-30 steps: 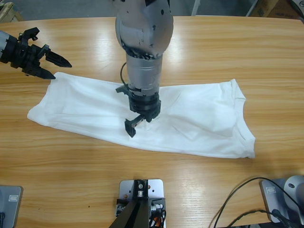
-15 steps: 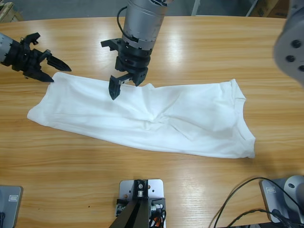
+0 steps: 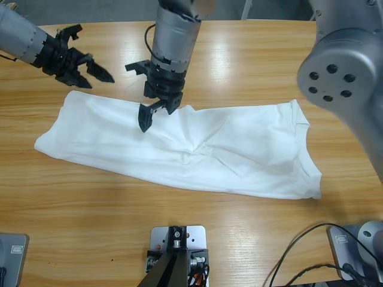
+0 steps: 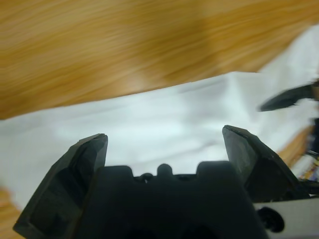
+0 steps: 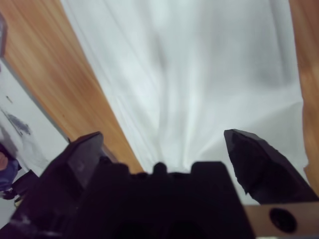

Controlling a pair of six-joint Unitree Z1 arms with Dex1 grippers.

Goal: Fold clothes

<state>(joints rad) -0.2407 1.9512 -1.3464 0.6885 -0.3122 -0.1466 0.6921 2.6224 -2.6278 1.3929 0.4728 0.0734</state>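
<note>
I see the T-shirt (image 3: 179, 149) lying flat across the middle of the table (image 3: 251, 54), its long side running left to right. My left gripper (image 3: 96, 70), jaws apart, hangs over bare wood just beyond the shirt's far left corner. My right gripper (image 3: 149, 98), also spread, sits above the shirt's far edge, left of centre.

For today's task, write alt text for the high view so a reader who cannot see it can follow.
A white T-shirt lies flat and creased across a wooden table. One open claw hangs over its upper edge near the middle, and another open claw hovers above bare wood past its upper left corner.
</note>
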